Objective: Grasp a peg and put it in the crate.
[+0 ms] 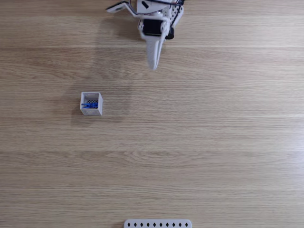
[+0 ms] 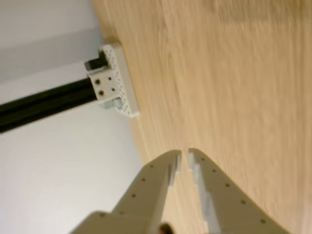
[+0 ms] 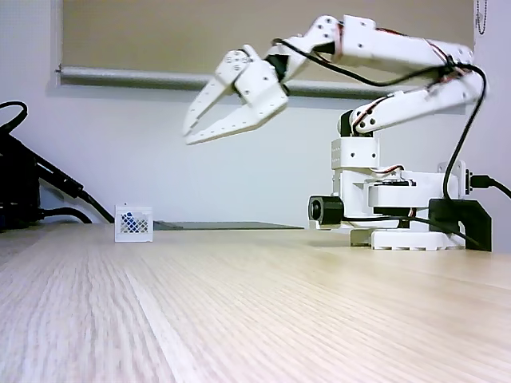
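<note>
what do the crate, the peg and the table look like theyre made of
Crate: likely matte white plastic, thin walls pierced like a grid in a fixed view.
Peg: bright blue, probably plastic; too small to confirm.
Table: light wood or wood-look laminate, visible grain, slight sheen.

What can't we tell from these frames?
- Peg: a small blue patch inside the crate in a fixed view; how it lies is too small to tell.
- Peg through the crate mesh in a fixed view: shape unreadable.
- Arm base: cut off by the top edge in a fixed view.
- Gripper: motion-blurred in a fixed view.
</note>
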